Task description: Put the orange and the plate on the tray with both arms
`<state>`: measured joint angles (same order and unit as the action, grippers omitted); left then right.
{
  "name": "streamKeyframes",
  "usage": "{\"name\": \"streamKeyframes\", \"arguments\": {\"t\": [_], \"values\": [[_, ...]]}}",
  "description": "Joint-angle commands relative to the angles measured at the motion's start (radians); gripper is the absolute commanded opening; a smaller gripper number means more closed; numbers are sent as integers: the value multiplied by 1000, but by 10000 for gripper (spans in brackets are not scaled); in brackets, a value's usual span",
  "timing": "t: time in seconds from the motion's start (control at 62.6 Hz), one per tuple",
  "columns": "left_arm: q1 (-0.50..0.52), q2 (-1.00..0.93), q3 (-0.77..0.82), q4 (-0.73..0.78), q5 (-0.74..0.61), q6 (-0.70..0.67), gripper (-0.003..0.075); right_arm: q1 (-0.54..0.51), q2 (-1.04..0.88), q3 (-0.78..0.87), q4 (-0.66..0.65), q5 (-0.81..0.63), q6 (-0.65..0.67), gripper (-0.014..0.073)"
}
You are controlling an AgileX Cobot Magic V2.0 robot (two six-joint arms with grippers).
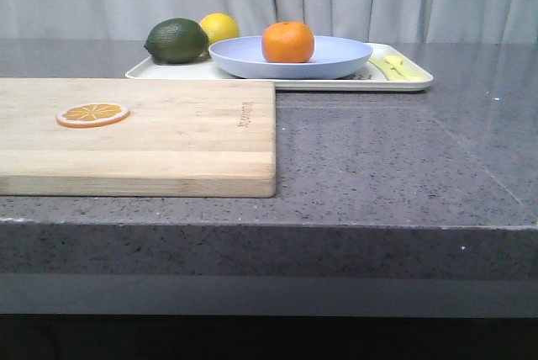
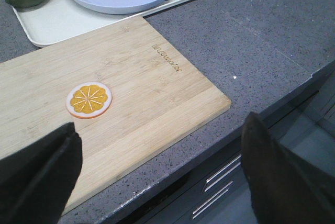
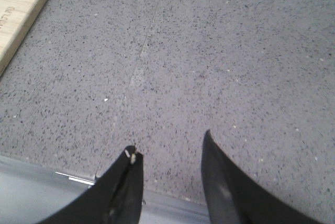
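The wooden cutting board (image 2: 120,93) bears a small burned-in brand mark, too blurred to read.

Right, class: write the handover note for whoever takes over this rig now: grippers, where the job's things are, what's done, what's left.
Left gripper: open, empty, above the near edge of the cutting board.
Right gripper: open, empty, over bare counter.
Orange sits in the plate; plate rests on the tray at the back.
Done: orange and plate both appear to be on the tray.
Left: nothing obvious; just confirm the placement.
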<state>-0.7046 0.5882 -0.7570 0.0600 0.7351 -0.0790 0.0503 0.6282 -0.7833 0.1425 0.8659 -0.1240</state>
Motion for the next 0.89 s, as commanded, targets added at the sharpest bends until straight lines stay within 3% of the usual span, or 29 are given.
{"name": "streamKeyframes", "arguments": {"t": [0.0, 0.224, 0.766, 0.878], "values": [[3, 4, -24, -8, -73, -10, 600, 4, -99, 49, -3, -96, -12, 300], [3, 4, -24, -8, -73, -10, 600, 4, -242, 132, -3, -96, -11, 300], [3, 4, -24, -8, -73, -10, 600, 4, -241, 133, -3, -126, -11, 299], [3, 4, -24, -8, -73, -10, 599, 4, -241, 133, -3, -124, -11, 255]]}}
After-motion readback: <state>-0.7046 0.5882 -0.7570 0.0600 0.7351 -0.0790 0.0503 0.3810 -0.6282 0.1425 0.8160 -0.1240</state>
